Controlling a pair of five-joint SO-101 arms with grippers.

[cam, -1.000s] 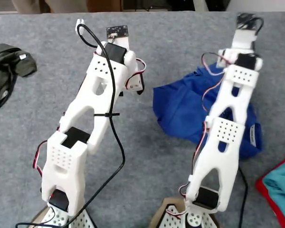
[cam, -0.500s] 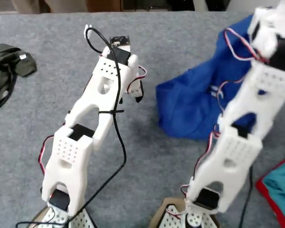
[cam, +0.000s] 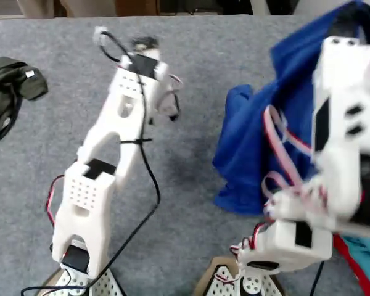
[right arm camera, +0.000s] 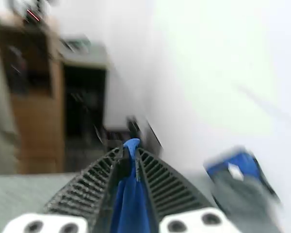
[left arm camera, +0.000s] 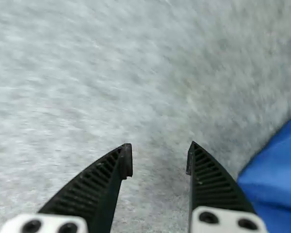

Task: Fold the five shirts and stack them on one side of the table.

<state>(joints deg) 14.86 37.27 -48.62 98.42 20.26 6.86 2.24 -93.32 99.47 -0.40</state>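
A blue shirt (cam: pixel 259 142) hangs at the table's right, lifted high by the right arm, its lower folds resting on the grey cloth. In the right wrist view my right gripper (right arm camera: pixel 129 154) is shut on a pinch of the blue shirt (right arm camera: pixel 128 204), raised well above the table. My left gripper (left arm camera: pixel 159 162) stands open just above bare grey table, with an edge of the blue shirt (left arm camera: pixel 276 184) beside one fingertip. In the high view the left gripper (cam: pixel 166 108) is at the table's far middle. A dark olive shirt (cam: pixel 9 92) lies crumpled at the left edge.
A teal shirt over red fabric (cam: pixel 364 253) lies at the near right corner. The grey table (cam: pixel 191 203) is bare between the two arms. Furniture and a wall stand behind the table.
The right arm has risen steeply toward the camera, pulling the blue shirt up off the table. The left arm has shifted slightly toward the far left.
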